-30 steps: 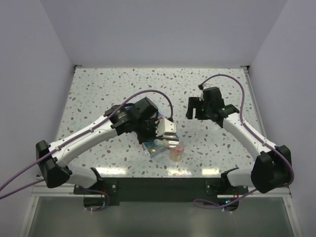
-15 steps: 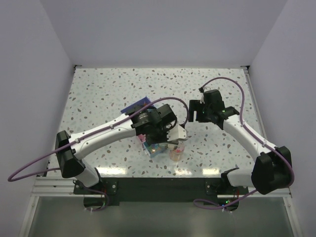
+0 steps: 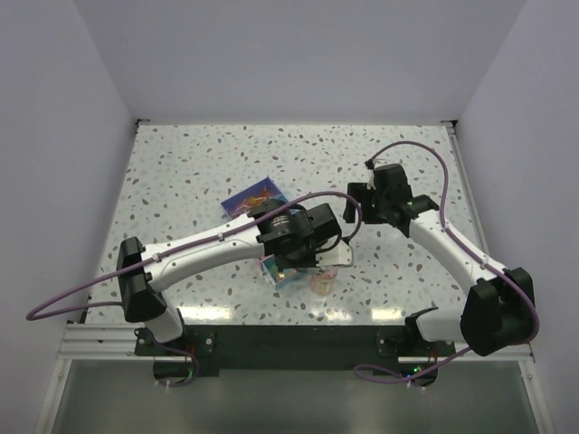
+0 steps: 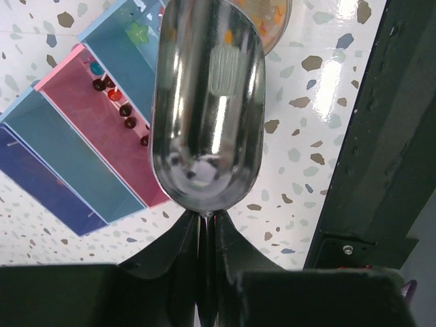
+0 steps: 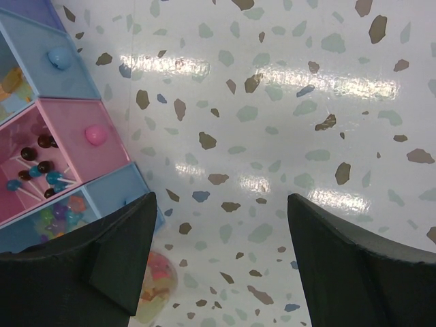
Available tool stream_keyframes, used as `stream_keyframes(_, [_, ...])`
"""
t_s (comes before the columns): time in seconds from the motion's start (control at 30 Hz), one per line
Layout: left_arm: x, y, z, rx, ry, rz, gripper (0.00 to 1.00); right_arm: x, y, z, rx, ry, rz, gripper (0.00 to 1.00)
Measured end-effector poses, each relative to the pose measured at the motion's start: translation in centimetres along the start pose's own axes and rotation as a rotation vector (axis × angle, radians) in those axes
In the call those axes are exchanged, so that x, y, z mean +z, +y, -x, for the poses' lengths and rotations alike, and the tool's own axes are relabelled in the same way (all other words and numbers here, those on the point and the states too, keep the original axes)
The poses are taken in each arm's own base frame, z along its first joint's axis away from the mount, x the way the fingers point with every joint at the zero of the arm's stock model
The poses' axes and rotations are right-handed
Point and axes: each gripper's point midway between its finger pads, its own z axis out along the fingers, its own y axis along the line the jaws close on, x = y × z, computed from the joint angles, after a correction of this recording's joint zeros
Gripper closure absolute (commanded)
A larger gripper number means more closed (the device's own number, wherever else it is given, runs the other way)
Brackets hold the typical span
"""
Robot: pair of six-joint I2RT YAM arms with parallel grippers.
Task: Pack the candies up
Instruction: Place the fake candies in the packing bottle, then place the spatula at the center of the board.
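Right gripper (image 5: 219, 211) jaws spread wide above speckled table (image 5: 286, 109). Outside one finger: drawer box (image 5: 112, 180), pink drawer (image 5: 75, 146) holding dark, blue candies (image 5: 41, 163). Cup (image 5: 157, 286) partly behind same finger.

Speckled terrazzo table (image 3: 181, 163) between plain pale walls (image 3: 289, 54).

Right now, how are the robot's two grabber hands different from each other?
The left gripper is pinched shut on the handle of a shiny metal scoop; the right gripper is wide open and holds nothing. The left gripper's scoop reaches toward the cup of candies; the right gripper has only bare table between its fingers. Both are black, have two fingers and face down at the table.
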Motion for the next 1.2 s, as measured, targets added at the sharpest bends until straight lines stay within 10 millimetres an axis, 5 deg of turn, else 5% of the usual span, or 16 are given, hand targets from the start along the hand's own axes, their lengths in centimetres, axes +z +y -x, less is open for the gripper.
stream_keyframes(0.5, [-0.5,0.7,-0.2,0.038,0.057,0.115,1.00,0.6,-0.2,-0.3,0.003,0.019,-0.005,0.20])
stream_keyframes(0.73, [-2.4,3.6,-1.0,-0.039,-0.043,0.254,1.00,0.5,-0.1,-0.2,0.003,0.016,0.001,0.20])
stream_keyframes(0.97, [-6.3,10.4,-7.3,-0.393,-0.304,0.499,1.00,0.4,0.4,0.2,0.002,0.009,0.023,0.20])
stream_keyframes(1.2, [-2.3,15.7,-20.2,-0.988,-0.324,0.682,1.00,0.2,0.7,0.8,0.001,-0.002,0.038,0.20])
